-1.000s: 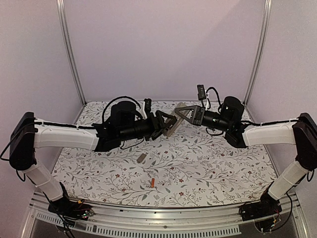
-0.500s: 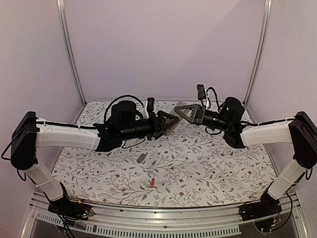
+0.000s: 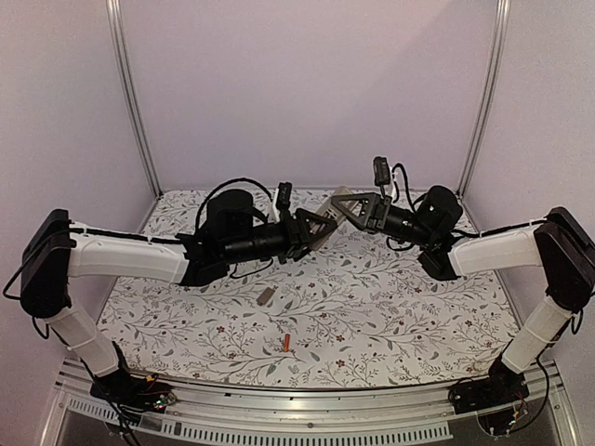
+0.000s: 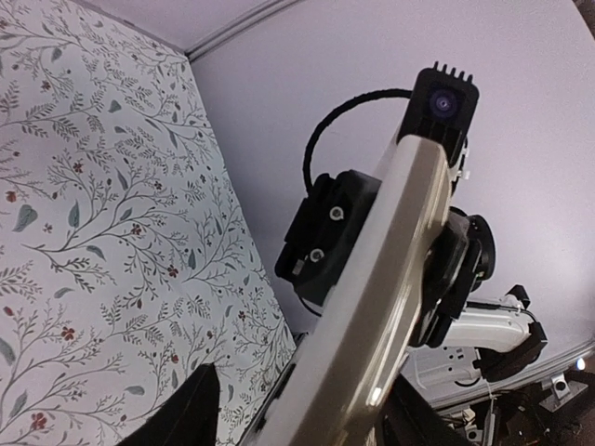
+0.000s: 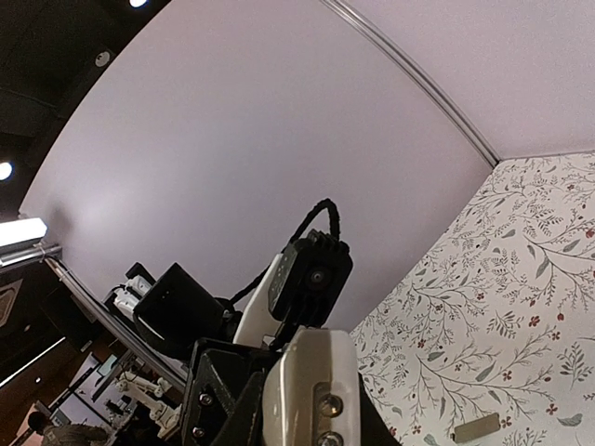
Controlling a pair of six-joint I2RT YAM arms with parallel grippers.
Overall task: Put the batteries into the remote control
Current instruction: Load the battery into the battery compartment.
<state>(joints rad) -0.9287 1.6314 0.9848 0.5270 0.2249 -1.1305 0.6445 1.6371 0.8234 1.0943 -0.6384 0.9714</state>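
Note:
The remote control [image 3: 331, 201] hangs in the air over the back middle of the table, grey-beige back showing. My right gripper [image 3: 343, 206] is shut on its upper end; in the right wrist view the remote's end [image 5: 311, 372] sits between that gripper's [image 5: 311, 413] jaws. My left gripper [image 3: 321, 226] reaches in from the left, open, with a finger on each side of the remote [image 4: 390, 251]; in the left wrist view a gap shows between that gripper's [image 4: 307, 413] left finger [image 4: 191, 409] and the remote. One orange-red battery [image 3: 287, 343] lies on the near table.
A flat grey cover sliver [image 3: 266, 296] lies on the floral table [image 3: 390, 316] left of centre, also low in the right wrist view [image 5: 476, 428]. Metal frame posts [image 3: 130, 93] stand at the back corners. Both forearms stretch inward over the table.
My left gripper slid right and slightly up along the remote, and its jaws narrowed around it. The right gripper lifted the remote a little. The battery and cover stayed put.

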